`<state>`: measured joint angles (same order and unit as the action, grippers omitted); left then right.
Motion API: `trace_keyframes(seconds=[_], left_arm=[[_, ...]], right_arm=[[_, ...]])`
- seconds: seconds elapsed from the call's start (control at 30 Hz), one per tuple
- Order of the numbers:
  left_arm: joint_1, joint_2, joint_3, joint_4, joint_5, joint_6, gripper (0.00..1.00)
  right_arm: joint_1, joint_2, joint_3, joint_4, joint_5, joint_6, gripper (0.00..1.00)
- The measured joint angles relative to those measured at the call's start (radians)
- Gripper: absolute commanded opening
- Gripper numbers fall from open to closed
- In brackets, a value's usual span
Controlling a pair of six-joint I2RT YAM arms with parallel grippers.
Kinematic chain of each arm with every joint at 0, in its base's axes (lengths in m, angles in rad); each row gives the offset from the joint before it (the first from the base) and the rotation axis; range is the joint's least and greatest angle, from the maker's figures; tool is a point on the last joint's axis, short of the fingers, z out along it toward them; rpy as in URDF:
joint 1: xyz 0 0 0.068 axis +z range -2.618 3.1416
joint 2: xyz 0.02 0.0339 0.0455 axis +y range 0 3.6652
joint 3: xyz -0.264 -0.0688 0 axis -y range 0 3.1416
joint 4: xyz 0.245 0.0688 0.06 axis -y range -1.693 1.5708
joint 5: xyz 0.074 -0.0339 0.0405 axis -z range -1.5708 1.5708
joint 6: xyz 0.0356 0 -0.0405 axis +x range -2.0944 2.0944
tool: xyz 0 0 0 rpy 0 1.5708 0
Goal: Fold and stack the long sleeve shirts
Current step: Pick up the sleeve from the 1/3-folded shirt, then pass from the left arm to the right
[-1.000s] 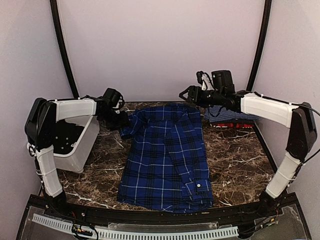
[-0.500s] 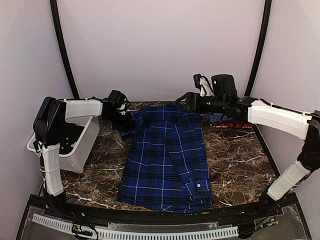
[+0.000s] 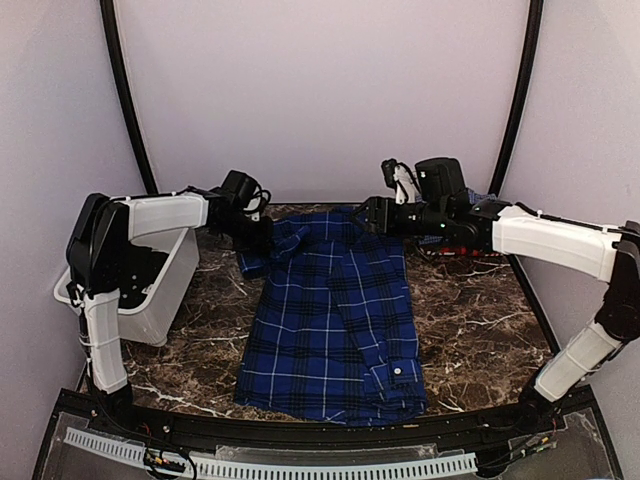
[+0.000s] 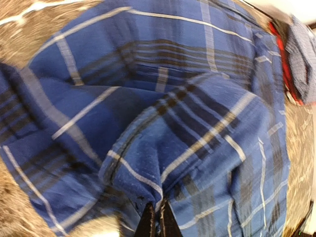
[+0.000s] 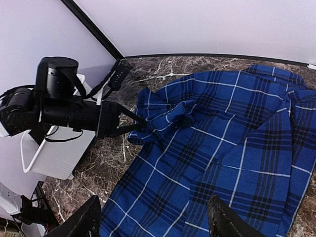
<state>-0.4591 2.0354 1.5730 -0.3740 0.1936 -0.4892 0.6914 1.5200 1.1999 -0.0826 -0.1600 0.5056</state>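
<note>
The deep-blue plaid shirt (image 3: 335, 310) lies flat on the marble table, collar at the back. My left gripper (image 3: 268, 236) is shut on a bunched fold at the shirt's back left edge. In the left wrist view its fingertips (image 4: 152, 222) pinch the plaid cloth (image 4: 197, 123). My right gripper (image 3: 366, 215) hovers open over the collar end, and its fingers (image 5: 224, 222) stand wide apart above the plaid shirt (image 5: 222, 148), holding nothing. At the back right a light blue check shirt (image 4: 301, 54) lies folded on a red one (image 4: 281, 59), mostly hidden behind the right arm in the top view.
A white bin (image 3: 150, 290) stands at the table's left edge beside the left arm. Bare marble (image 3: 470, 320) shows to the right of the plaid shirt. Black frame posts rise at both back corners.
The left gripper has closed on the plaid shirt's back left edge, bunching it. The right arm has moved slightly toward the front of the table, still near the collar.
</note>
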Motion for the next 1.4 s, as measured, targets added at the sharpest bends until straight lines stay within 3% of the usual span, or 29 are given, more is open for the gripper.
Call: trace_keyframes(seconds=[0.47,0.77,1.1,1.4], left_arm=[[-0.279,-0.106,-0.03,-0.02,0.089,0.124,0.0],[-0.323,-0.106,-0.114,-0.023,0.135,0.164,0.03],[-0.364,-0.148,-0.309,-0.017,0.142,0.215,0.02],[-0.362,-0.261,-0.328,-0.017,0.09,0.28,0.0]], right_arm=[[0.0,-0.024,-0.116,-0.041,0.086,-0.005,0.7],[0.002,-0.003,-0.159,-0.025,0.088,-0.008,0.7],[0.047,0.068,-0.182,0.039,0.103,-0.072,0.71],[0.137,0.087,-0.261,0.219,0.071,-0.296,0.74]])
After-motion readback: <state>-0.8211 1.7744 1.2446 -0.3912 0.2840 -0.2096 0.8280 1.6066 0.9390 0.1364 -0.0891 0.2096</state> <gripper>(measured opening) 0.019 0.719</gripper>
